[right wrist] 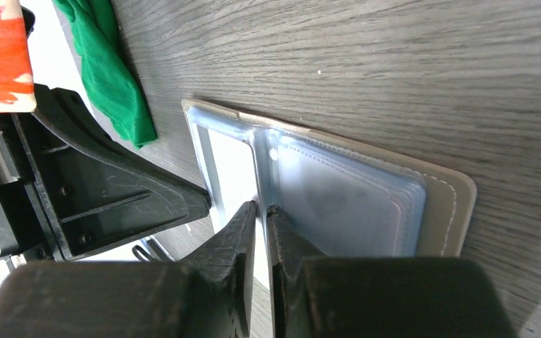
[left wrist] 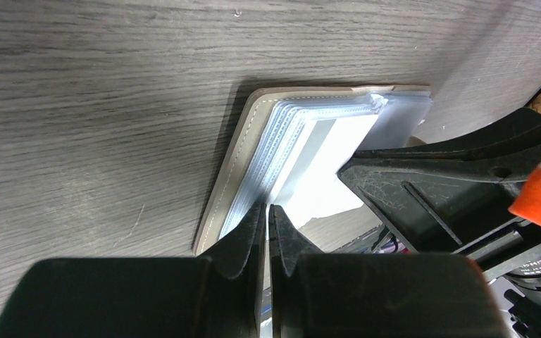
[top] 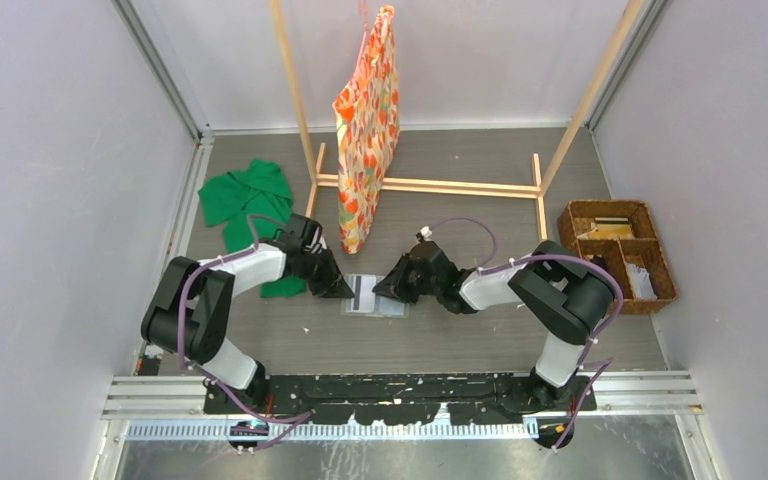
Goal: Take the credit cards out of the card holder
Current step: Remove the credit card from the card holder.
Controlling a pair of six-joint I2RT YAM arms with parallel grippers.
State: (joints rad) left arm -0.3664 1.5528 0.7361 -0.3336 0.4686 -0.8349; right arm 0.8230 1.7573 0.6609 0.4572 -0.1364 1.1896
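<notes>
The card holder (right wrist: 451, 204) has a matt grey, leathery-looking cover with stitched edges, and its pocket sleeves are glossy clear plastic. The table (left wrist: 113, 105) is matt grey woodgrain. The left gripper (left wrist: 268, 211) looks like scuffed matt black plastic. The basket (top: 620, 255) is brown wicker, and the rack (top: 430, 185) is bare pale wood.

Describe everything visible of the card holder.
The card holder lies open and flat on the grey wood-look table. Its cover looks like pale grey leather with stitched edges. Inside is a stack of clear plastic sleeves, and a dark band runs across one side. The left fingers and right fingers pinch sleeves from opposite sides. A white card can be clearly made out.
</notes>
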